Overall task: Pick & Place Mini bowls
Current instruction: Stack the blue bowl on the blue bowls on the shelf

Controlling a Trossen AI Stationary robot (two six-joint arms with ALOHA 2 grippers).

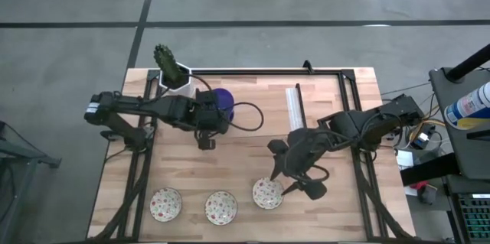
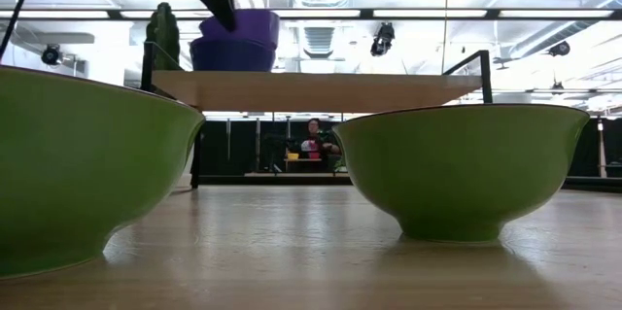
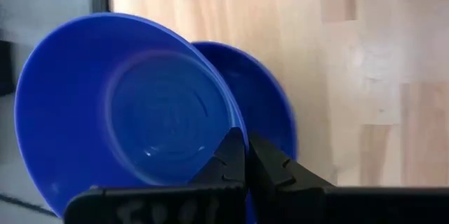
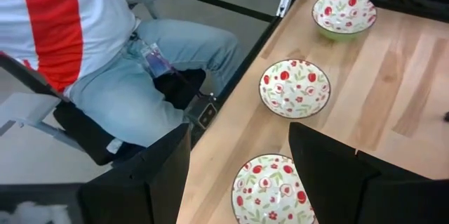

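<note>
The left gripper (image 3: 245, 155) has its two dark fingers pinched together on the rim of a blue mini bowl (image 3: 133, 108), which tilts up off the wood; a second blue bowl (image 3: 263, 104) sits directly behind it, touching or nested. In the high view this gripper (image 1: 205, 133) hangs over the back-left part of the table (image 1: 245, 133), with the blue bowls (image 1: 221, 100) just beside the white pot with the green cactus (image 1: 171, 69) at the back edge. In the low view the blue bowls (image 2: 235, 40) show as a stack.

The right gripper (image 4: 238, 161) has its fingers spread wide apart, holding nothing, directly above the nearest speckled bowl (image 4: 272, 190). From above, this gripper (image 1: 287, 177) sits at the front right, high above the speckled bowl on the right (image 1: 267, 193).

Three cream bowls with red-green speckles form a row along the front edge: the left one (image 1: 165, 203), the middle one (image 1: 220, 207) and the right one, each apart from its neighbour with bare wood between. The middle of the table, between the two arms, is open wood. A dark frame rail (image 1: 268, 70) runs along the back edge.

Past the front edge, a seated person (image 4: 105, 55) in jeans shows close to the table in the right wrist view.
</note>
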